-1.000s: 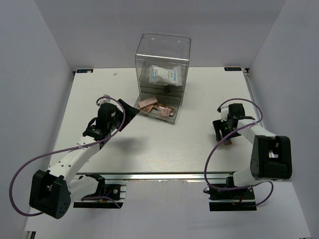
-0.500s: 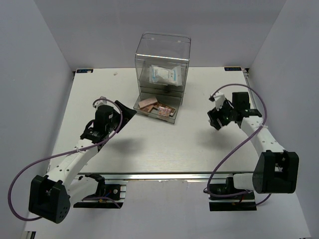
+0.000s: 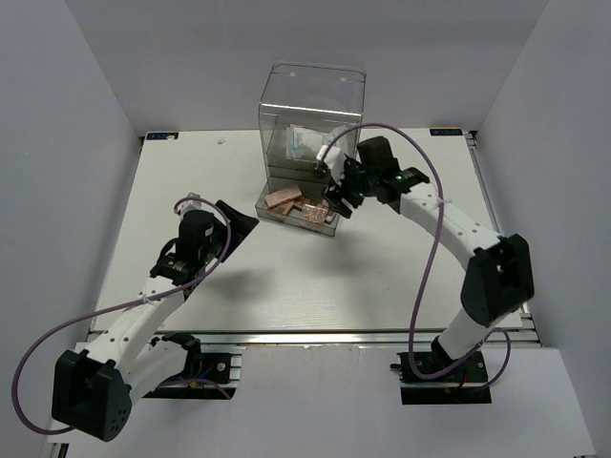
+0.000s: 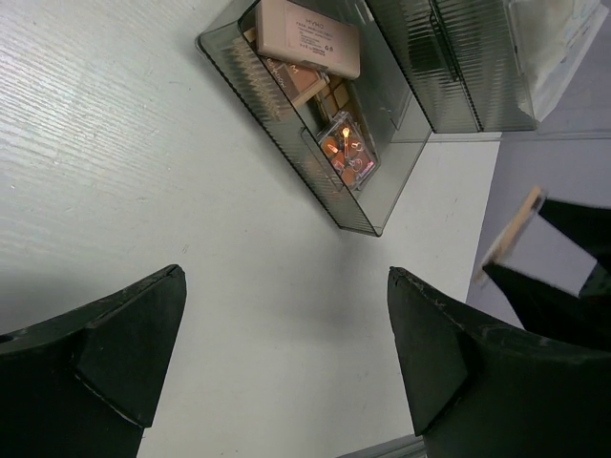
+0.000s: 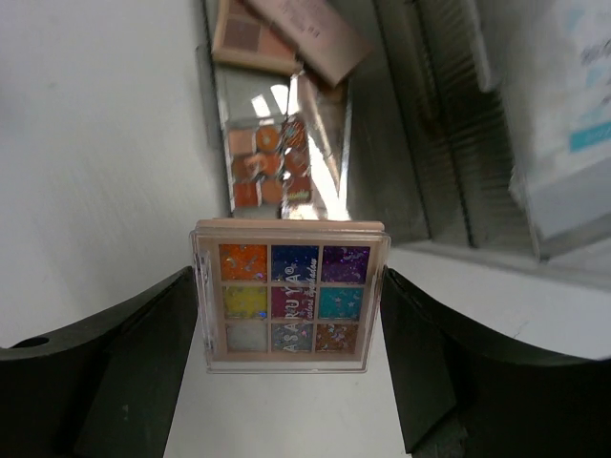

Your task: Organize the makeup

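My right gripper [image 3: 340,197] is shut on a multicoloured nine-square palette [image 5: 289,296] and holds it just above the right end of the open drawer [image 3: 327,227]. In the drawer lie a pink-brown palette [image 5: 286,33] and an orange-toned palette [image 5: 269,167]; both also show in the left wrist view, pink-brown [image 4: 307,38] and orange-toned [image 4: 346,153]. A white blue-printed packet [image 3: 315,143] sits in the box's upper compartment. My left gripper [image 3: 243,221] is open and empty, left of the drawer. The round black pot is not in view.
The clear acrylic drawer box [image 3: 312,95] stands at the back middle of the white table [image 3: 191,181]. Grey walls close in the left, right and back sides. The aluminium rail [image 3: 305,337] runs along the near edge.
My right arm has swung from the right side of the table leftward to the drawer, carrying the palette. My left arm has drawn back slightly.
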Available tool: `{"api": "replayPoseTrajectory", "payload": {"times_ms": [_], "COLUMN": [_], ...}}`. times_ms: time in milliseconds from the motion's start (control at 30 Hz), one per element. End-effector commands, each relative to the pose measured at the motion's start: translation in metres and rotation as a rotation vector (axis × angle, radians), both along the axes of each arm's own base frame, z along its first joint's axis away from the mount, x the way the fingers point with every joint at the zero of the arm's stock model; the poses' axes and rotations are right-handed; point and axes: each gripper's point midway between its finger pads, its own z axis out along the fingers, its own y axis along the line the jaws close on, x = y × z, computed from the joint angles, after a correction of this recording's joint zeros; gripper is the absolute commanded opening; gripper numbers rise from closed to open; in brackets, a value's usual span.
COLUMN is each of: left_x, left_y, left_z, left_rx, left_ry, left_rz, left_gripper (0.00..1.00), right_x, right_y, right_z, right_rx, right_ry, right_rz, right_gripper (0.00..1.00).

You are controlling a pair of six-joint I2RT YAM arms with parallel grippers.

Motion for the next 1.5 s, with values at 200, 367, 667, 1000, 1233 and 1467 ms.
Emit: {"api": "replayPoseTrajectory", "payload": {"times_ms": [200, 367, 667, 1000, 1233, 1467], "left_x": [-0.012, -0.016, -0.015, -0.010, -0.010, -0.009], "left_y": [0.010, 0.011, 0.006, 0.000, 0.000, -0.001], "left_z": [0.003, 0.003, -0.005, -0.011, -0.013, -0.011], "left_rx": [-0.012, -0.012, -0.034, -0.040, -0.037, -0.036], "left_ry": [-0.023, -0.019, -0.002, 0.010, 0.008, -0.010], "left_rz": [0.033, 0.037, 0.024, 0.004, 0.001, -0.010], "left_gripper": [0.95, 0.95, 0.94, 0.94, 0.92, 0.66], "right_x": [0.068, 0.081, 0.093, 0.067, 0.003, -0.031], "right_y": [0.043, 0.050, 0.053, 0.058, 0.075, 0.086], "right_z": [0.005, -0.012, -0.025, -0.023, -0.002, 0.008], "right_rx": [-0.008, -0.017, -0.029, -0.028, 0.051, 0.067], "right_ry": [-0.024, 0.002, 0.006, 0.040, 0.146, 0.145], "right_rz": [-0.072, -0.087, -0.112, 0.022, 0.360, 0.504], "right_gripper": [0.20, 0.46, 0.79, 0.89, 0.54, 0.00]}}
